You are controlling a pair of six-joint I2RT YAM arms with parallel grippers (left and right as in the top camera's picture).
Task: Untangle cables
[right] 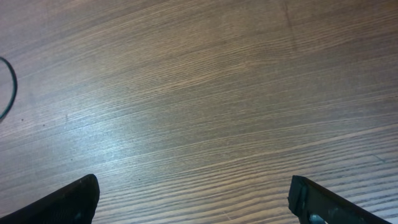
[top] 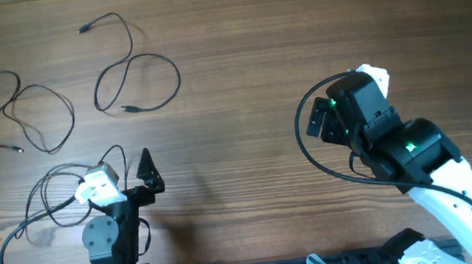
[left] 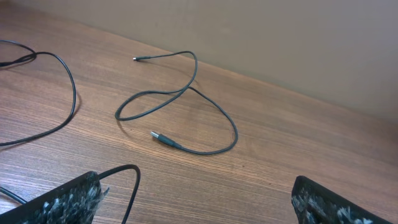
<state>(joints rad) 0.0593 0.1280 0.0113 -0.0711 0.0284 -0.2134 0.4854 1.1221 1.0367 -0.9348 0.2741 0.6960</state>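
Note:
Three thin black cables lie apart on the wooden table. One looped cable (top: 138,76) is at the back centre-left; in the left wrist view (left: 186,93) its plug end points to the left. A second cable (top: 28,114) lies at the far left, and part of it shows in the left wrist view (left: 65,87). A third thin cable (top: 65,181) loops beside my left gripper, and a bend of it (left: 134,177) sits by the left finger. My left gripper (top: 126,174) (left: 196,202) is open and empty. My right gripper (top: 323,121) (right: 196,199) is open and empty over bare wood.
A thicker black arm wire (top: 303,138) curves around the right arm; a bend of the back centre-left cable shows at the left edge of the right wrist view (right: 9,87). Another arm wire (top: 8,261) runs by the left arm's base. A beige wall (left: 280,37) stands behind the table.

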